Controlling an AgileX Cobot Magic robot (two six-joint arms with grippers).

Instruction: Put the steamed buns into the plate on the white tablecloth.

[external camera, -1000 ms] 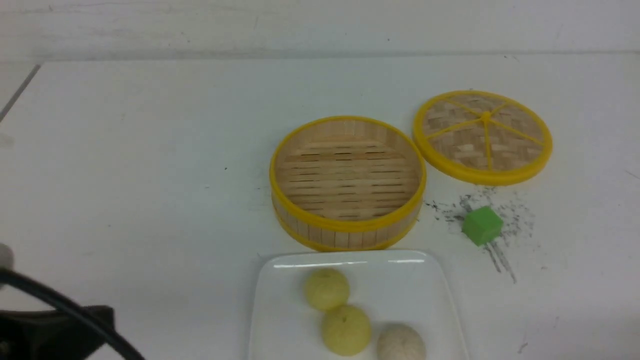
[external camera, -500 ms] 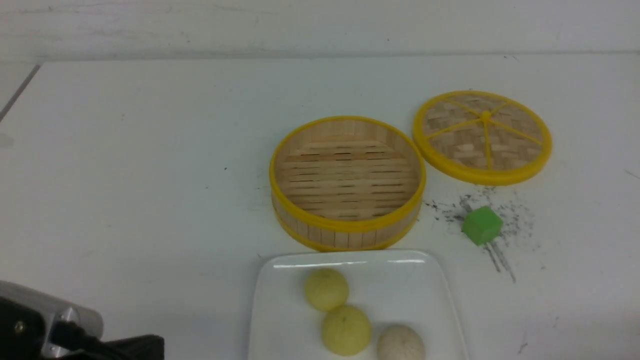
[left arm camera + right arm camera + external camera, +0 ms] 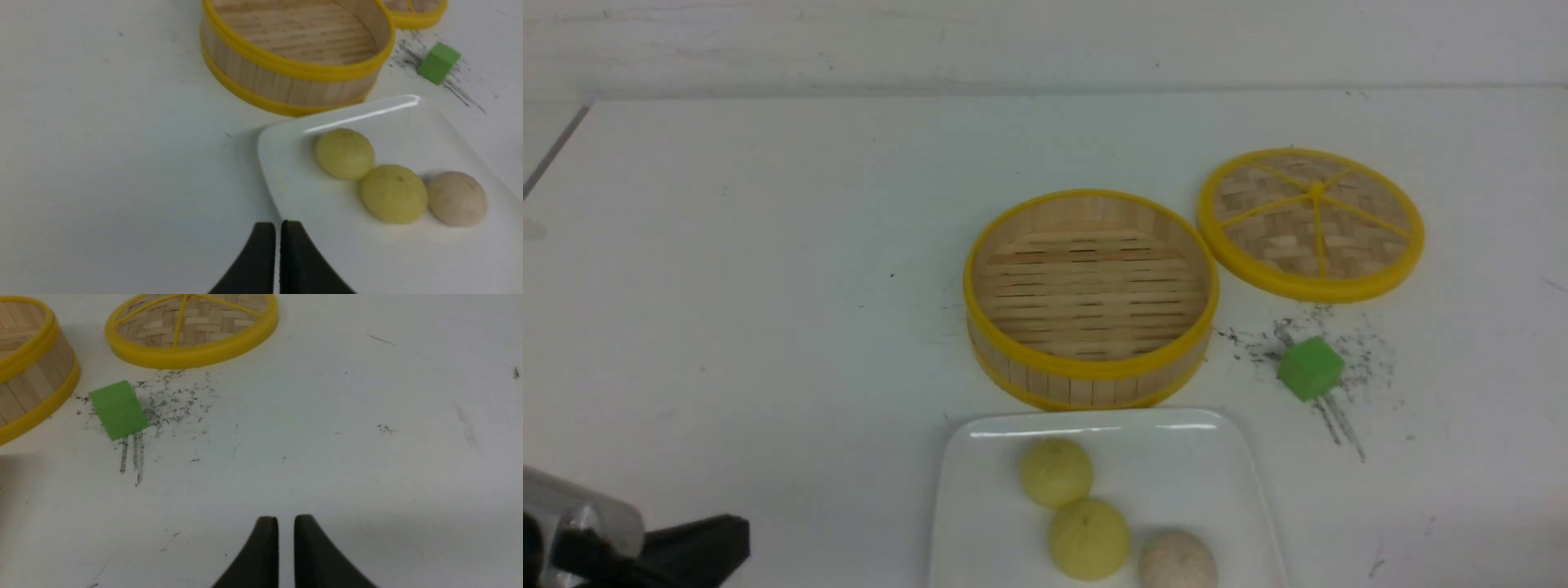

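open white tablecloth (image 3: 768, 286) left of plate (image 3: 988, 523), steamer basket (image 3: 1093, 371) blocking beyond it, green cube (image 3: 1311, 368) right

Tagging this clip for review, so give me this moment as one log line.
buns: all three on plate | steamer: empty | left gripper: slightly open, holding nothing

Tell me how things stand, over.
Grippers empty, parted slightly: left, right. All three steamed buns on the white plate; bamboo steamer empty. Nothing blocking.
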